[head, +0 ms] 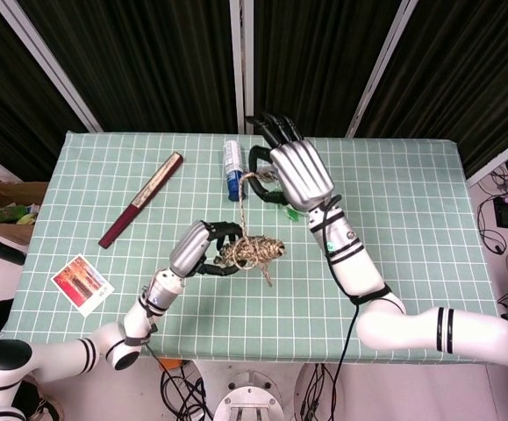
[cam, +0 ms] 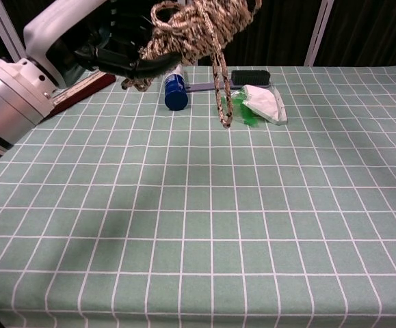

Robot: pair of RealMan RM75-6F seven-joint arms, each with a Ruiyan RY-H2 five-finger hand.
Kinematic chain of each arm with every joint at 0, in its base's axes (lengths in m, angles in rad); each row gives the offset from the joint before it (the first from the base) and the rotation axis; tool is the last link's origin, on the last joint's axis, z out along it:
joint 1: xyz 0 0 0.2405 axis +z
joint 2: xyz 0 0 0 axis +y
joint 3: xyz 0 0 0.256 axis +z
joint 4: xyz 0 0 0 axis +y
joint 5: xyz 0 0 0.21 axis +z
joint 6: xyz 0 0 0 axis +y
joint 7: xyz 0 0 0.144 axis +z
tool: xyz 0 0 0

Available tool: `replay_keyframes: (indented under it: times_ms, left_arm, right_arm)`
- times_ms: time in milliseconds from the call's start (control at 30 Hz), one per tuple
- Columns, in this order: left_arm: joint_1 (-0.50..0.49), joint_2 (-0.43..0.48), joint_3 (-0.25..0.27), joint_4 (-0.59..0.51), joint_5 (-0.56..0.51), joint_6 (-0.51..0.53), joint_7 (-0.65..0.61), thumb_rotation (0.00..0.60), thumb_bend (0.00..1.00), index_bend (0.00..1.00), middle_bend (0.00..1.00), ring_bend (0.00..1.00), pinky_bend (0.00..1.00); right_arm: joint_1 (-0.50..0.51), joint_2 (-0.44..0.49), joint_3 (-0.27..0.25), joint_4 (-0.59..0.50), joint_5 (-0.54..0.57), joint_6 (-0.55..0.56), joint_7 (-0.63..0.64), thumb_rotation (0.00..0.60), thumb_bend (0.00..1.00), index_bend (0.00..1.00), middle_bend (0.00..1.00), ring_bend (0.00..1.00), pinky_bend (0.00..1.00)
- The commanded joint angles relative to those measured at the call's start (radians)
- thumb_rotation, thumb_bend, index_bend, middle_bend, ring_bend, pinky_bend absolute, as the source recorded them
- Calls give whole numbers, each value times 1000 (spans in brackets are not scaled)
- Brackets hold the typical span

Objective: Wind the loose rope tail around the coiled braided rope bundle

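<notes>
Slippage looks the main risk: the rope tail (head: 246,203) runs slack from the rope bundle (head: 252,251) up to the right hand (head: 293,174), which pinches it near the far edge of the worktop (head: 411,263); a slackened pinch would probably let the wraps loosen. A short end dangles below the bundle and could snag. The left hand (head: 203,249) grips the bundle's side, lifted over the middle of the worktop, toward the near edge. The blue bottle (head: 232,169) lies well below the right hand, clear of it.
</notes>
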Motion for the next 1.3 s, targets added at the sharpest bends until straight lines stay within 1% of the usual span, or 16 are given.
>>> replay_keyframes:
  times_ms: [33, 133, 233, 333, 500, 633, 900, 1000, 1167, 1300]
  left_arm:
    - [19, 67, -18, -106, -67, -38, -348, 600, 492, 751, 738, 640, 726]
    - [28, 105, -26, -131, -83, -57, -504, 600, 497, 753, 739, 641, 726]
    - [36, 143, -35, -149, -81, -58, -628, 600, 498, 753, 739, 641, 726]
    - [42, 169, -46, -166, -78, -53, -718, 600, 498, 753, 739, 641, 726]
    - [48, 199, -69, -198, -75, -42, -846, 600, 498, 754, 740, 641, 726]
    - [52, 220, -88, -223, -87, -42, -920, 600, 498, 753, 741, 642, 727]
    - [73, 241, -131, -265, -149, -53, -968, 600, 497, 754, 741, 642, 728]
    - [82, 240, -146, -278, -176, -59, -962, 600, 497, 754, 741, 642, 728]
    - [92, 241, -164, -304, -207, -75, -919, 600, 496, 754, 741, 642, 728]
    - [95, 241, -180, -321, -258, -110, -844, 600, 491, 752, 740, 642, 730]
  right_arm:
    - [-13, 2, -26, 24, 13, -10, 43, 600, 509, 1000, 140, 0, 0]
    - [-33, -4, -57, 43, 5, 6, 64, 600, 512, 1000, 142, 0, 0]
    - [-60, -13, -99, 56, -23, 25, 87, 600, 516, 1000, 146, 0, 0]
    - [-85, -24, -138, 73, -55, 37, 114, 600, 517, 1000, 146, 0, 0]
    - [-119, -40, -179, 96, -98, 49, 164, 600, 518, 1000, 147, 0, 0]
    - [-148, -40, -212, 103, -140, 65, 190, 600, 519, 1000, 146, 0, 0]
    - [-228, -19, -282, 101, -244, 126, 232, 600, 519, 1000, 146, 0, 0]
    - [-261, -14, -304, 96, -279, 149, 264, 600, 520, 1000, 146, 0, 0]
    - [-306, -10, -340, 95, -346, 183, 297, 600, 519, 1000, 146, 0, 0]
    - [-334, -12, -368, 93, -401, 206, 311, 600, 520, 1000, 146, 0, 0]
